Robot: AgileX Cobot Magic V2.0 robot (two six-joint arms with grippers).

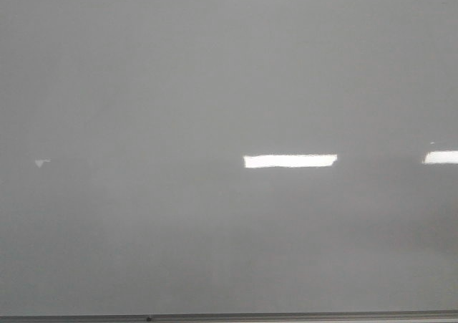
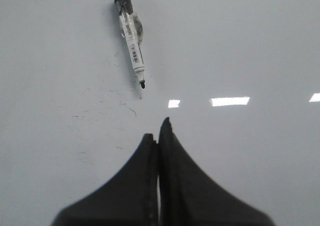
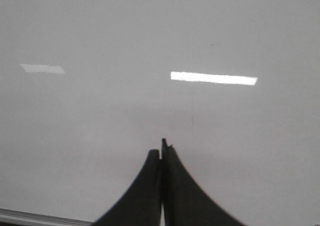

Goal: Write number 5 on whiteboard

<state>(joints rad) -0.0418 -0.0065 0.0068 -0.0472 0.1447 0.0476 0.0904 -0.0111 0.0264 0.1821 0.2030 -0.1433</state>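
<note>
A: Nearest first — both grippers are clenched on nothing. The left gripper (image 2: 159, 128) has its fingers pressed flat together, and the right gripper (image 3: 162, 146) the same, with no marker between them.

B: And the board?

A: The whiteboard (image 1: 179, 237) fills the front view from its metal strip at the near edge to the far edge, and it is bare there: only bright light reflections, no number 5 anywhere.

B: So nothing is written?

A: By my reading the task has not begun. The marker (image 2: 131, 40) lies uncapped on the surface beyond the left gripper, tip pointing back toward it, apart from the fingers. Picking it up and every stroke remain.

B: Any text on it?

A: A barcode label on the barrel — too small to read.
</note>
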